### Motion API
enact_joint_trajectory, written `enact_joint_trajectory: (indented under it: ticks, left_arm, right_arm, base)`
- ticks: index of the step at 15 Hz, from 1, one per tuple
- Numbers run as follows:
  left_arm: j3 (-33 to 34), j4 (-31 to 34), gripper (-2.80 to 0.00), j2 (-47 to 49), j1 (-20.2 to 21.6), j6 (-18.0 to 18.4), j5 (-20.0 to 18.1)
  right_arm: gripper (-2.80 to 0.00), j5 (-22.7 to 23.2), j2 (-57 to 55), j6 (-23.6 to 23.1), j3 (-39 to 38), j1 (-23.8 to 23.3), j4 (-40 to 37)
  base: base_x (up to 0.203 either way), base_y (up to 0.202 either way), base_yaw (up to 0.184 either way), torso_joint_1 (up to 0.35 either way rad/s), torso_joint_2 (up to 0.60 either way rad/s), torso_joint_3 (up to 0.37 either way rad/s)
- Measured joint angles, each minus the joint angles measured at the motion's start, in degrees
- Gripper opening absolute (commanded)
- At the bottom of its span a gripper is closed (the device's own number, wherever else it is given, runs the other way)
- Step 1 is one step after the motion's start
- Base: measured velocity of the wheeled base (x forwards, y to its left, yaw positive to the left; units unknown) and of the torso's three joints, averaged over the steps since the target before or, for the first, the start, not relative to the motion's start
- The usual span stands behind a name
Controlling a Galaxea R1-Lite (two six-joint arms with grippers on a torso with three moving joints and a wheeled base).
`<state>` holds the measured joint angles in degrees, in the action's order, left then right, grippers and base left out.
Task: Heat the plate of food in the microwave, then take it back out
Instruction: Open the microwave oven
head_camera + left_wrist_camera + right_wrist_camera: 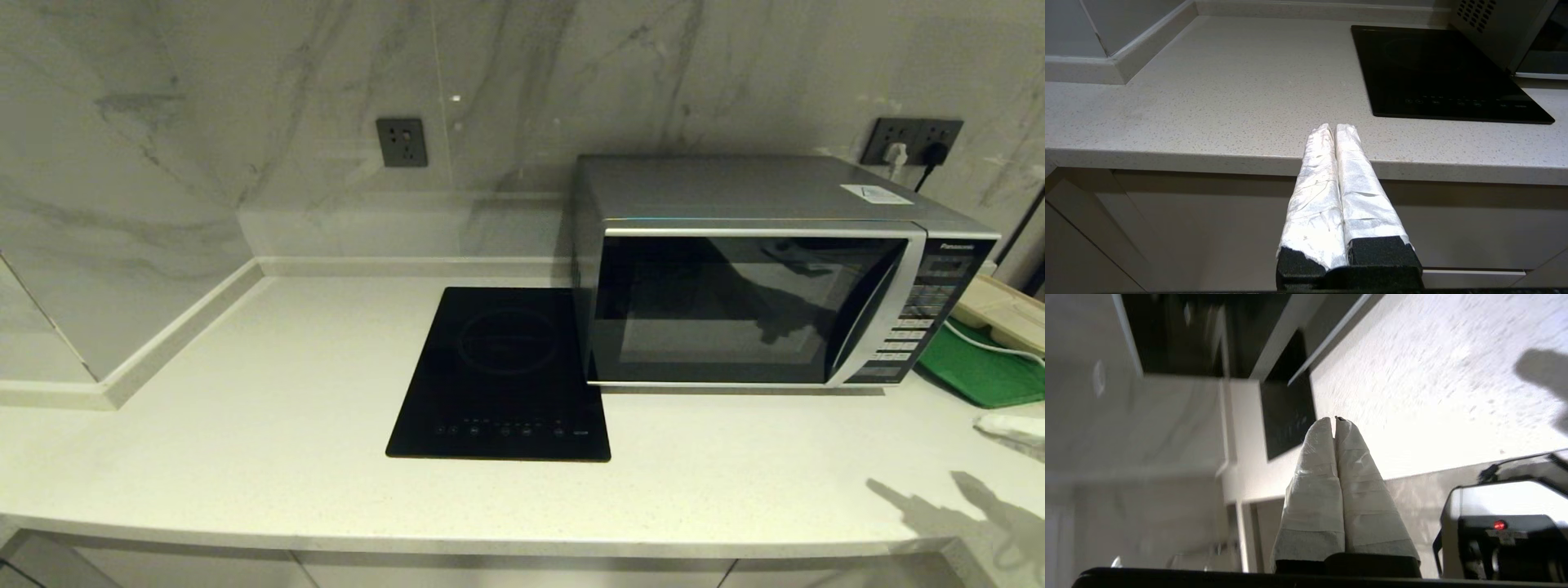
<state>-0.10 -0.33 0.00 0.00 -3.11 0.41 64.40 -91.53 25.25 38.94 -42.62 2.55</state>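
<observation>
The silver microwave stands at the back right of the counter with its dark glass door shut; its corner also shows in the left wrist view. The plate of food is out of view in every frame. My left gripper is shut on nothing, its white-taped fingers rising from below the counter's front edge, left of the cooktop. Rolled on its side near the counter's front right, my right gripper is also shut and empty. A white wrapped tip at the head view's right edge looks like its fingers.
A flat black induction cooktop lies just left of the microwave. A green tray with a cream object and a cable sits right of it. Marble walls close the back and left. Cabinet fronts run below the counter edge.
</observation>
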Motion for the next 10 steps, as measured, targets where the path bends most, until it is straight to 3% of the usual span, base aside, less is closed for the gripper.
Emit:
enact_joint_trajectory:
  ticks: [4, 10]
  left_arm:
    - [0.0, 0.0, -2.8, 0.0, 0.0, 0.0, 0.0]
    - [0.0, 0.0, -2.8, 0.0, 0.0, 0.0, 0.0]
  right_arm:
    - [-2.8, 7.3, -8.0, -1.3, 1.0, -0.6, 4.8]
    - [-2.8, 8.0, -21.9, 0.4, 10.1, -0.9, 8.9]
  base:
    - [0.0, 0.0, 0.0, 0.0, 0.0, 0.0]
    - [0.0, 0.0, 0.0, 0.0, 0.0, 0.0]
